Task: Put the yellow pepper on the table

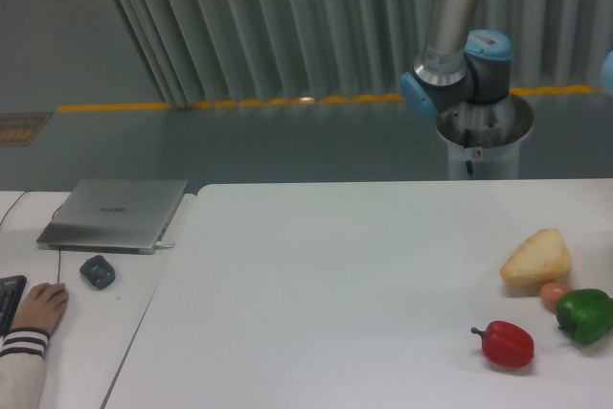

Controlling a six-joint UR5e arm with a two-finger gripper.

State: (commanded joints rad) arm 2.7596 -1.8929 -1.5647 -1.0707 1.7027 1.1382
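Camera view, smooth white table [335, 294], glossy lobed red pepper [506, 344], jaws out of frame.

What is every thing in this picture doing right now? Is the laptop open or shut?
Silver laptop: lid shut, flat on the side desk.
Red pepper: lying on its side on the white table.
Green pepper: resting on the table, touching the orange ball.
Bread wedge: lying on the table.
Robot arm: raised; gripper out of view.
Yellow pepper: not visible.
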